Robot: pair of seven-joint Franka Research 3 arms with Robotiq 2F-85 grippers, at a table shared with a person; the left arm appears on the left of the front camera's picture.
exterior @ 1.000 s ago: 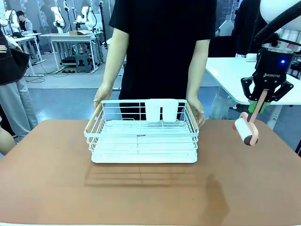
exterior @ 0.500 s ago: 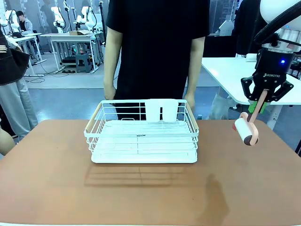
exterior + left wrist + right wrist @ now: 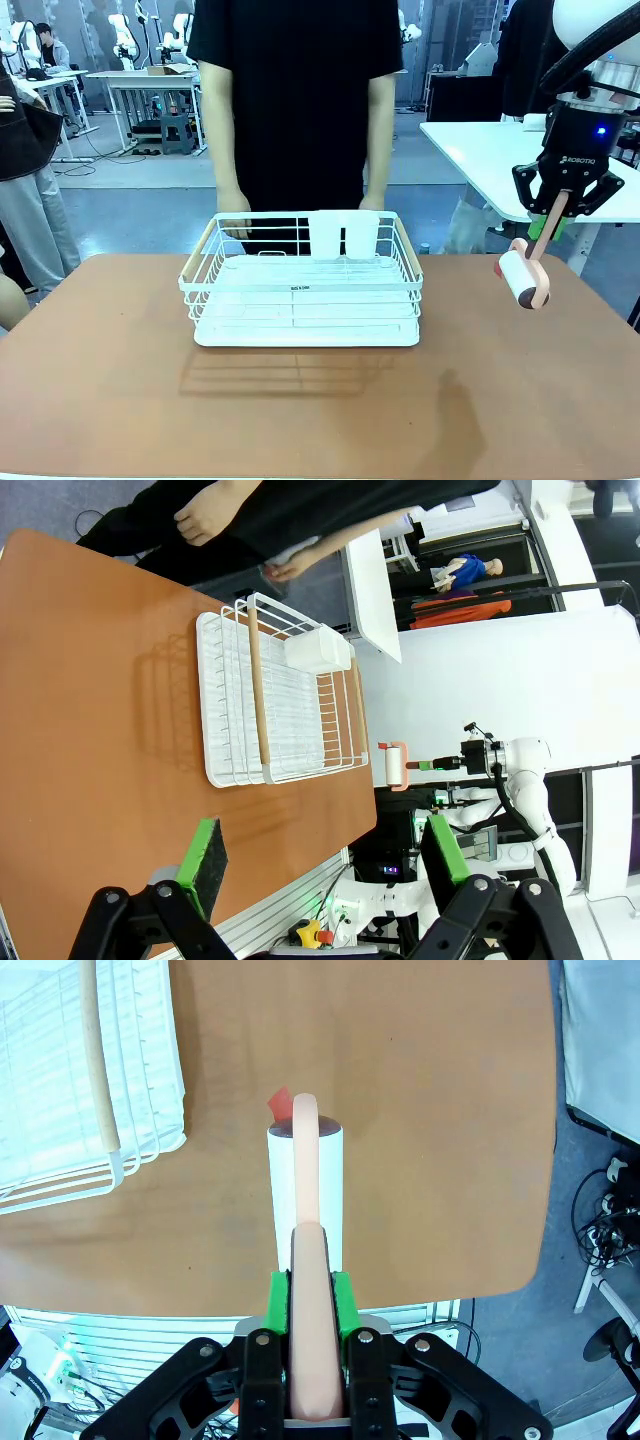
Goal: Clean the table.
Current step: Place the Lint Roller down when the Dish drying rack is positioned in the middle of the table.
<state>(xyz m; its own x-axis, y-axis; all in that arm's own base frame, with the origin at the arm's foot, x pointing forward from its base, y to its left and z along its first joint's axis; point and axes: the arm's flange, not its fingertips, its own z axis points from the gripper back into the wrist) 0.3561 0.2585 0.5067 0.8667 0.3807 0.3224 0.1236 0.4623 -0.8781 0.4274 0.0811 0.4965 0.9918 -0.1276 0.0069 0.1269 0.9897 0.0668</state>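
Person's hands [image 3: 236,222] have left the rack [image 3: 302,285].

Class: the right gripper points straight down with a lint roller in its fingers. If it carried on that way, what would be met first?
Most likely the bare table. The right gripper holds the lint roller above open tabletop, beside the white wire rack, so the roller should touch first; the fingers are well above the table.

The table [image 3: 110,400] is wide, matte reddish-brown, round-cornered, with a white wire rack [image 3: 300,285] resting mid-top.
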